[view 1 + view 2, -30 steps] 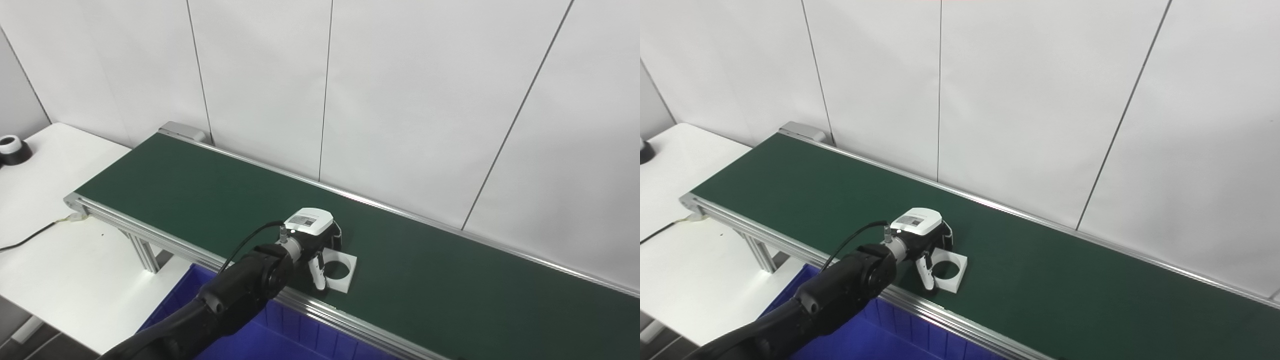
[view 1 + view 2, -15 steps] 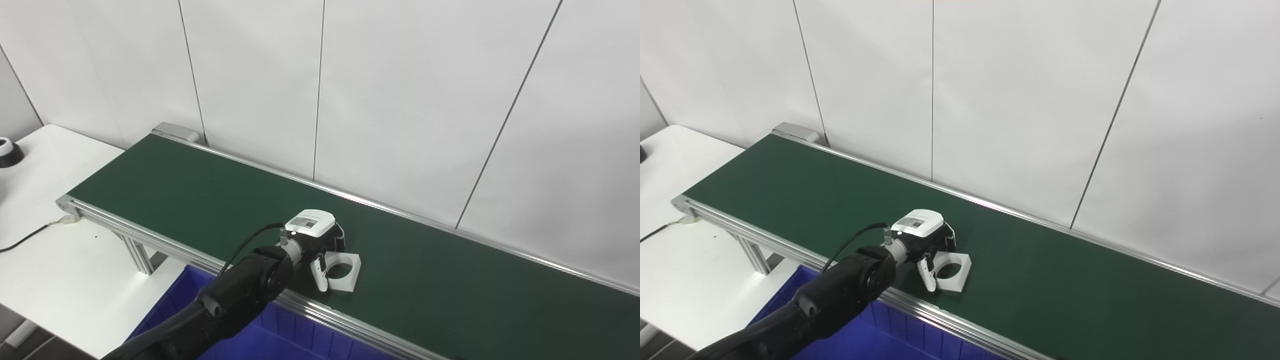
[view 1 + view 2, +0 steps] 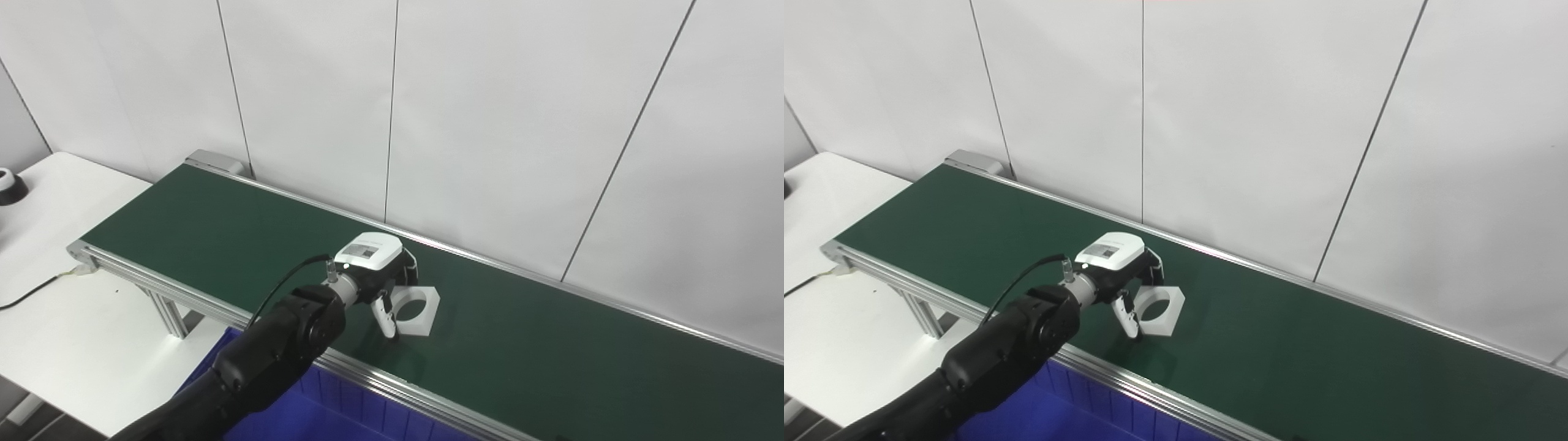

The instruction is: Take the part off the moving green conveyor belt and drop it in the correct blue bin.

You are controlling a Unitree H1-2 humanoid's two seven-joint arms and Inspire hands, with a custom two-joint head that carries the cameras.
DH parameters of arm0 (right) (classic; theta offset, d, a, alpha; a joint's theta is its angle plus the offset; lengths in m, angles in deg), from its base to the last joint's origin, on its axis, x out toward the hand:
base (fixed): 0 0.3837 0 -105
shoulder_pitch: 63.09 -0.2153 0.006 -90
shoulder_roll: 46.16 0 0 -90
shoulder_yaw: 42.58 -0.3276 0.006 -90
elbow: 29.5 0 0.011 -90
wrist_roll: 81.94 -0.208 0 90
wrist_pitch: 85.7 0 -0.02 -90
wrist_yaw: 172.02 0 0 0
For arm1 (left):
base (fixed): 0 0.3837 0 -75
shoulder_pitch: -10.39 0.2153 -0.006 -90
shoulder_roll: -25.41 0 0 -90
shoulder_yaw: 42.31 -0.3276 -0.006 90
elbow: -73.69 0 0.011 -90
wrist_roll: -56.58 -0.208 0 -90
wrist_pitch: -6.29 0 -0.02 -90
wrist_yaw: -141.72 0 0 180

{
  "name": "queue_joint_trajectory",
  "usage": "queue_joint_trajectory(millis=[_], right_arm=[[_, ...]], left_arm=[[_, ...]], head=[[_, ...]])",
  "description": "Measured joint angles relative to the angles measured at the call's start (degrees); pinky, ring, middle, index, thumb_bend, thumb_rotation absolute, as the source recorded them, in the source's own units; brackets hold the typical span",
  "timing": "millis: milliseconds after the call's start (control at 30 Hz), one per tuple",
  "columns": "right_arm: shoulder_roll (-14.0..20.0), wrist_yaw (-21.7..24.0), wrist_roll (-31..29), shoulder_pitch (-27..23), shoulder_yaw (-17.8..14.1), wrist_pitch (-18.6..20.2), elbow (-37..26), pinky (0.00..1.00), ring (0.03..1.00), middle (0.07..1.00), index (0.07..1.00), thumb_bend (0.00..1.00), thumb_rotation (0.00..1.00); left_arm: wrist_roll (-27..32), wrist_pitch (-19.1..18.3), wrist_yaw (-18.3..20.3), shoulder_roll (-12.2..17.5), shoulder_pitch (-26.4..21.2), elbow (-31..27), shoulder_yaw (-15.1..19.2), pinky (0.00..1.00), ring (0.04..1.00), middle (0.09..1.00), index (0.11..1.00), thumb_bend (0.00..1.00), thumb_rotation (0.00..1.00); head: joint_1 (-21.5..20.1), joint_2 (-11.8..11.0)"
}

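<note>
White wall panels behind green conveyor belt [image 3: 551,349] | left hand [image 3: 376,269] grips white square ring part [image 3: 415,303] | blue bin [image 3: 318,416] below: contents unseen

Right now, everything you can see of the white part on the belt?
The white part is a flat, matte, plastic-looking plate with angled corners and a large round hole through its middle. The left hand holds it by its left edge, tilted and lifted off the green conveyor belt, with a faint shadow beneath it. Only the fingers touch it.
</note>
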State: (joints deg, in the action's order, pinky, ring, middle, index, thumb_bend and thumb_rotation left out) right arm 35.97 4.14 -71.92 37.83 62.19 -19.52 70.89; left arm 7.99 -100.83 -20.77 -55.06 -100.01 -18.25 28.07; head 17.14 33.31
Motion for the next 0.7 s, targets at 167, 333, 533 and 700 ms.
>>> queue_joint_trajectory(millis=[167,333,533,700], right_arm=[[0.1,0.0,0.0,-0.2,0.0,0.0,0.7,0.6,0.681,0.746,0.808,0.59,0.45],[0.1,0.0,0.0,-0.2,0.0,0.0,0.7,0.6,0.68,0.746,0.807,0.59,0.46],[0.1,0.0,-0.1,-0.1,0.0,0.0,0.7,0.61,0.681,0.745,0.809,0.59,0.45],[0.1,0.0,-0.2,-0.1,0.0,0.0,0.6,0.61,0.683,0.747,0.811,0.59,0.46]], left_arm=[[-1.3,-0.4,2.5,0.1,0.0,-4.8,1.3,0.85,0.691,0.568,0.469,0.51,0.0],[-2.5,-0.8,4.3,0.4,0.1,-10.2,2.8,0.84,0.697,0.502,0.483,0.52,0.0],[-3.0,-0.8,8.0,0.9,1.4,-17.1,4.8,0.82,0.698,0.498,0.485,0.52,0.0],[-0.5,-0.9,12.0,1.0,4.5,-22.7,6.4,0.78,0.68,0.529,0.473,0.52,0.0]], head=[[-0.3,-0.2],[-0.3,-0.1],[-0.4,0.2],[-0.7,0.7]])
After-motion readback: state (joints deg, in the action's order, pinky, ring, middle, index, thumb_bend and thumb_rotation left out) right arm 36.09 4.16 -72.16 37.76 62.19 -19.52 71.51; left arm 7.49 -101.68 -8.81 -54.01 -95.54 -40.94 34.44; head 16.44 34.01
